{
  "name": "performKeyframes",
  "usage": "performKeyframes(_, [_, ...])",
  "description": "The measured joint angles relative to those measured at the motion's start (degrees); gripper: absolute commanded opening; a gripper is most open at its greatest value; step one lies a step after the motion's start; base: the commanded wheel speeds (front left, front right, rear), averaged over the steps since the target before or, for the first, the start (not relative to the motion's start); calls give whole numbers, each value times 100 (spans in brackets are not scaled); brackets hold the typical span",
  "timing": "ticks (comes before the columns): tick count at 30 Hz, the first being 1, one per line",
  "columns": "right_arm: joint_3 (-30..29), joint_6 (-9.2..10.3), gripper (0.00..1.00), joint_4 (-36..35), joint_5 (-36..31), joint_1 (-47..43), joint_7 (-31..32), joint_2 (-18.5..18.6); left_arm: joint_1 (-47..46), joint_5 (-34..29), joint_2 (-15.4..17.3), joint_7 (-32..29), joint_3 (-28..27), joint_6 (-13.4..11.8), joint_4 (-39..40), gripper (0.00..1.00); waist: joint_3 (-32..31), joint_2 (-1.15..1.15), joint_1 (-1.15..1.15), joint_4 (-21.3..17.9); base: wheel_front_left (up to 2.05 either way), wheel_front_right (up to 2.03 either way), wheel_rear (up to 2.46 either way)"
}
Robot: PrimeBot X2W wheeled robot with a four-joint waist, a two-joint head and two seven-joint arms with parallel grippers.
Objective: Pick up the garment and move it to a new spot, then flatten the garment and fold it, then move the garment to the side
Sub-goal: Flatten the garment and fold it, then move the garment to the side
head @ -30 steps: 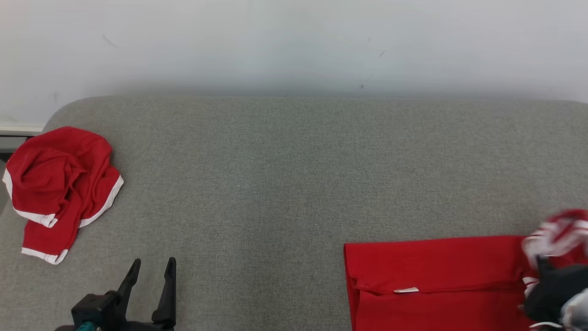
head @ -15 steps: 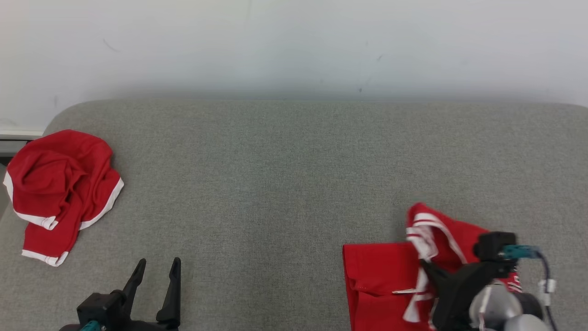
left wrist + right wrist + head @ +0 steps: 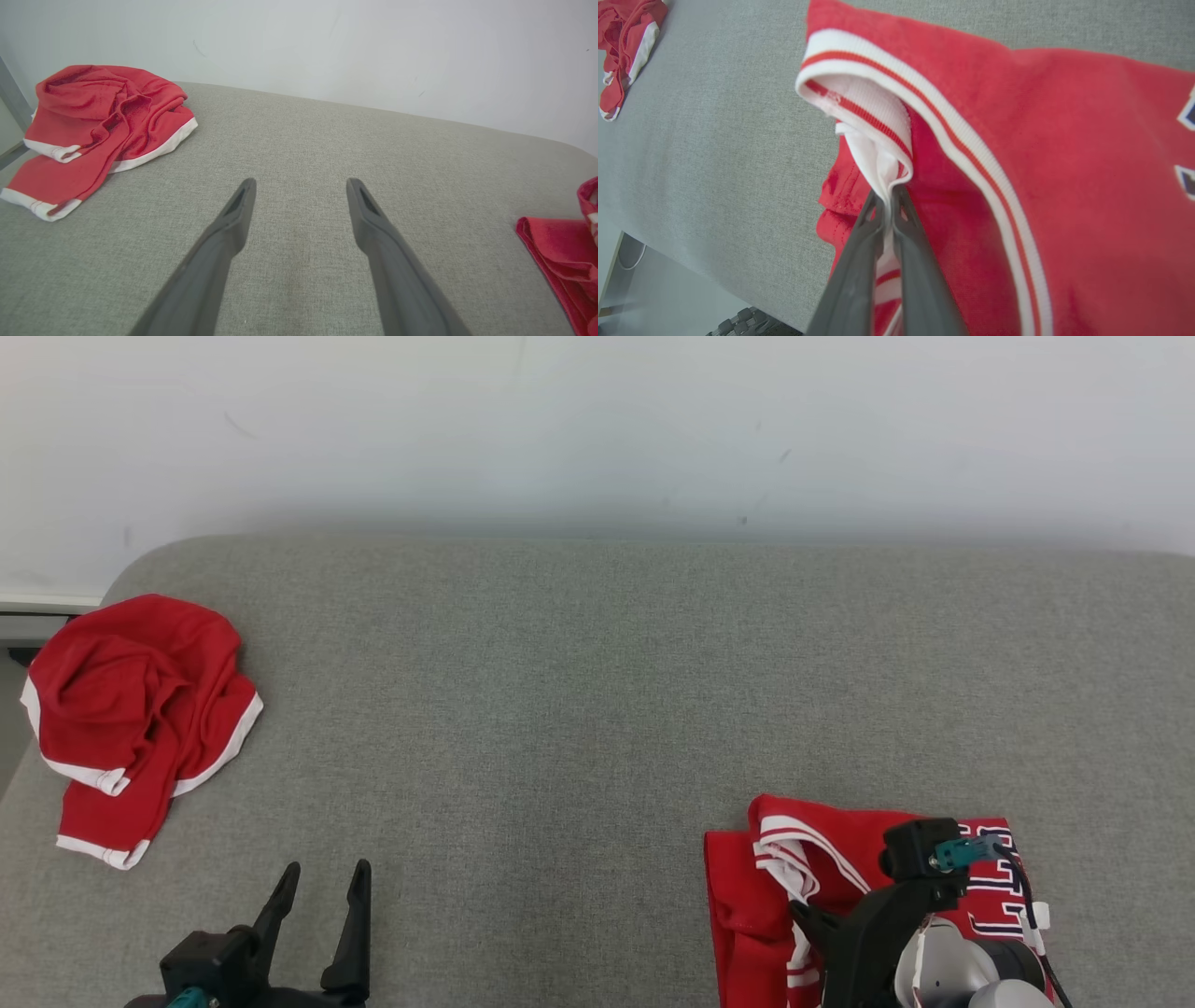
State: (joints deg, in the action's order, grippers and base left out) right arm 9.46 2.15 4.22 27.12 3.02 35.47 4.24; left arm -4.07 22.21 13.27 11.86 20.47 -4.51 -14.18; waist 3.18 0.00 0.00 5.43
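1. Fold step, we judge: right gripper (image 3: 891, 192) pinches the shirt (image 3: 1064, 163) by its striped trim (image 3: 878, 123), at the near right of the cushion (image 3: 560, 709)
2. Left gripper (image 3: 301, 184) spread, empty
3. Next: lay trim flat, then release

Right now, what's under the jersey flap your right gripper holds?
The same jersey's lower red layer, its edge poking out beside the flap, on the grey cushion. The right gripper is shut on the striped trim. The rest of that layer is covered.
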Motion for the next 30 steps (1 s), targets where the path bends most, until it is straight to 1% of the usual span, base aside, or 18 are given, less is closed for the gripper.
performKeyframes(6, [158,81,0,22,0,4,125,-31,0,1,0,1,-7,0,1,100,23,0,0,24,0,0,0])
performKeyframes(9, [215,89,0,66,1,5,181,-44,0,1,-1,1,-7,0,1,100,38,0,0,34,0,0,0])
performKeyframes(10, [220,97,2,71,1,5,187,-46,0,1,-1,1,-8,-1,1,100,43,0,0,37,0,0,0])
performKeyframes(11, [222,116,60,69,1,7,186,-47,0,2,-1,2,-9,-1,1,100,48,0,0,41,0,0,0])
performKeyframes(12, [221,123,100,63,7,10,187,-48,0,4,-1,2,-10,-1,1,100,52,0,0,43,0,0,0])
performKeyframes(16, [155,122,100,-226,247,60,80,-77,0,9,1,3,-36,-1,1,100,66,0,0,45,0,0,0])
performKeyframes(20, [-186,141,100,-782,521,366,-263,-100,-1,10,12,9,-65,-2,3,100,76,0,0,27,0,0,0])
performKeyframes(24, [-578,236,100,-1150,459,418,-479,-57,-1,10,12,9,-63,-2,4,100,83,0,0,-1,0,0,0])
performKeyframes(26, [-794,274,100,-1194,325,253,-479,176,0,10,12,10,-62,-2,7,100,87,0,0,-10,0,0,0])
performKeyframes(30, [-1403,397,100,-1146,170,-480,-480,682,2,10,12,11,-64,-3,19,100,104,0,0,-23,0,0,0])
